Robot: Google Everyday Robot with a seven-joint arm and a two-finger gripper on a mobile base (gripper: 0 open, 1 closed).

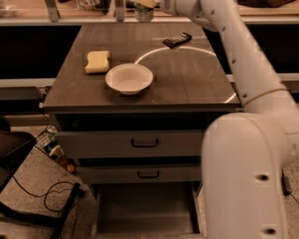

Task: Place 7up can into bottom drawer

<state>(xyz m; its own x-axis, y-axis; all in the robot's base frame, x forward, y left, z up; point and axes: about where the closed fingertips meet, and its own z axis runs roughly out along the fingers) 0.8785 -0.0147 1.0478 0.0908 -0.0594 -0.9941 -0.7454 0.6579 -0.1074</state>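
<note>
camera view: nearest, one bottom drawer [145,212] stands open. on the table [187,70]: one bowl [129,78], one sponge [97,61], one dark gadget [177,40]. at the far edge, one 7up can [144,14] is held in the claw [145,3], lifted above the table. likely the pick-up step; next calls for carrying the can down into the drawer.

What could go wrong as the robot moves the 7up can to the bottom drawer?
The tool is at the far edge of the table, holding the 7up can; the white bowl and yellow sponge lie between there and the front, so a low carry might knock them. The bottom drawer is open far below, and the arm is just to its right, so the can could miss it.
</note>
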